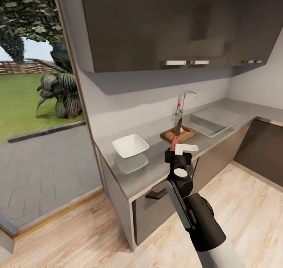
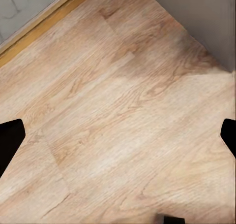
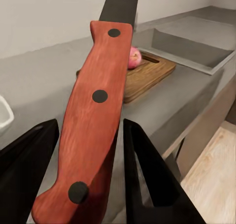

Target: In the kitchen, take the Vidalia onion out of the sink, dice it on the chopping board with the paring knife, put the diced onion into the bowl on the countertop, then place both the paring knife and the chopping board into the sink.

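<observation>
The bowl (image 1: 130,145), white and squarish with rounded corners, rests on the countertop (image 1: 157,170) and appears empty. The sink (image 1: 214,121) is a shallow grey rectangular basin recessed in the worktop; it appears empty.

The right gripper (image 3: 88,160) is closed on the paring knife (image 3: 93,115). The red-orange riveted handle sits between the jaws, and the dark blade extends forward beyond them. Ahead of the jaws, past the handle, the Vidalia onion (image 3: 133,57), pinkish and round, lies on the chopping board (image 3: 145,76), a brown wooden slab with rounded corners.

The left gripper (image 2: 118,145) has its jaws spread wide, with nothing between them, above the light wood-grain floor (image 2: 118,86).
</observation>
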Controlling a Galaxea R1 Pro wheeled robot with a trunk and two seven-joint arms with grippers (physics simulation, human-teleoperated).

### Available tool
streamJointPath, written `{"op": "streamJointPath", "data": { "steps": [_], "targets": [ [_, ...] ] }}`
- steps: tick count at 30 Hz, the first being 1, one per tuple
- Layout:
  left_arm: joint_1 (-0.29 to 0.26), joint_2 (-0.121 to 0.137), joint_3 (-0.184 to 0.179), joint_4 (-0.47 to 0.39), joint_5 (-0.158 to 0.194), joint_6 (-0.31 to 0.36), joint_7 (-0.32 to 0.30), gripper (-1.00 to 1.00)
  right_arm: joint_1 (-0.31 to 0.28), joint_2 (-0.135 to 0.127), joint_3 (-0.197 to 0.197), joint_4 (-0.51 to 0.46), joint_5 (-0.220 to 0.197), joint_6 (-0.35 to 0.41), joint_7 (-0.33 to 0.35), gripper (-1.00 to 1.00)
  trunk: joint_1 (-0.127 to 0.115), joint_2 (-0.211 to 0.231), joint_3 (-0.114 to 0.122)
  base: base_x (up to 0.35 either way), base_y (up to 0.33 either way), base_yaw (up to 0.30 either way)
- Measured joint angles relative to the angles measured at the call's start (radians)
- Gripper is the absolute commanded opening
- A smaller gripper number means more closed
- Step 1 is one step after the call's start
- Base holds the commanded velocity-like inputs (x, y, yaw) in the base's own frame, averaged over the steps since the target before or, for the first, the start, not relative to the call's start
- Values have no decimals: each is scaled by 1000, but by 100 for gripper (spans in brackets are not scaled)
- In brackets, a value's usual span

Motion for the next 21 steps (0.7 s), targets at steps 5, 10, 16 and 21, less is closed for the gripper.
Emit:
{"op": "streamJointPath", "data": {
  "steps": [5, 10, 16, 21],
  "targets": [
    [0, 0, 1, 0, 0, 14, -1, 100, 0, 0, 0, 0, 0, 0, 0, -100, 0, 0, 7, 0, -330, 124],
    [0, -2, 0, 0, 0, 29, 1, 100, 0, 0, 0, 0, 0, 0, 0, -100, 0, 0, 13, 0, -329, 124],
    [15, -24, 1, 1, 2, 186, -5, 100, 0, 0, 2, 0, 0, 0, 0, -100, 0, 0, 21, 0, -252, 124],
    [59, -27, 1, 1, 2, 205, -17, 100, 0, 0, 2, 0, 0, 0, 0, -100, 0, 0, 27, 0, -63, 124]
  ]
}}
